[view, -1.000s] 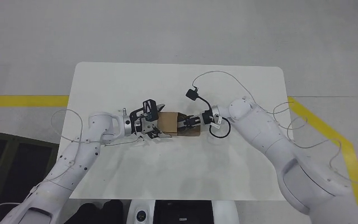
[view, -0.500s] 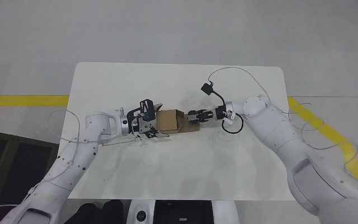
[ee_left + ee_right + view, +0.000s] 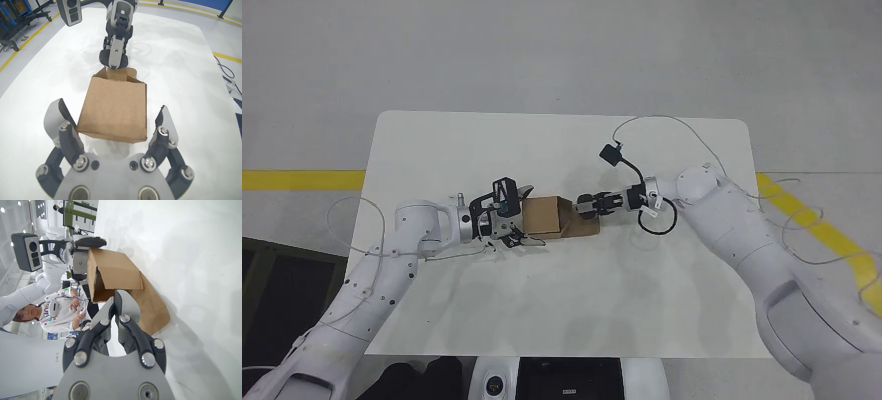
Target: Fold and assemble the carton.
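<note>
The brown carton (image 3: 550,216) lies on its side in the middle of the white table (image 3: 442,150). In the left wrist view, my left gripper (image 3: 112,104) stands open around the closed end of the carton (image 3: 115,106), one finger (image 3: 62,115) against its corner and the other a little apart from it. My right gripper (image 3: 587,205) is shut at the carton's open end, its tip at the edge of a side flap (image 3: 121,275). Another flap (image 3: 153,311) lies flat on the table under the right gripper's fingers (image 3: 128,306). From the left wrist, the right gripper (image 3: 113,65) touches the flaps' upper edge.
A thin cable (image 3: 662,125) from the right arm loops over the far right part of the table. Bare table surface lies in front of the carton and to both sides. A yellow floor line (image 3: 302,180) runs beyond the table's left edge.
The right gripper drew back from the carton's open end to the right, and its wrist turned. It now sits slightly nearer the flaps again. The left arm shifted a little to the left.
</note>
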You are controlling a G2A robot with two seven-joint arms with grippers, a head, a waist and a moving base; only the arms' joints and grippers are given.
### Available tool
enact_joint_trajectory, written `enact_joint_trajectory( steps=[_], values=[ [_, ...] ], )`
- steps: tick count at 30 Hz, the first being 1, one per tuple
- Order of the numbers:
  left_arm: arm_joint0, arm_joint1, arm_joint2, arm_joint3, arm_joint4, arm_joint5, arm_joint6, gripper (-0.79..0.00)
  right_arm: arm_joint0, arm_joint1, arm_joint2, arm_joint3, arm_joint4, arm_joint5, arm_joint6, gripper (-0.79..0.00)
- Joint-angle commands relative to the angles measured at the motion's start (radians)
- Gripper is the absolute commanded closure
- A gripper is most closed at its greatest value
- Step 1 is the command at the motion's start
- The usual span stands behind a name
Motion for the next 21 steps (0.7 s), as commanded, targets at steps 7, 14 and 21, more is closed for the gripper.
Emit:
enact_joint_trajectory(
  steps=[7,14,21],
  values=[
    [0.004,0.000,-0.015,0.001,-0.008,0.008,0.001,-0.785,0.002,-0.008,-0.004,0.011,-0.003,-0.010,-0.010,0.000],
    [0.013,0.011,-0.073,0.001,-0.073,-0.019,-0.020,-0.785,0.002,-0.008,-0.004,0.011,-0.003,-0.010,-0.010,0.000],
    [0.043,0.021,-0.108,0.009,-0.077,-0.039,-0.024,-0.785,-0.016,-0.004,0.007,-0.015,-0.006,0.020,-0.039,0.000]
  ],
)
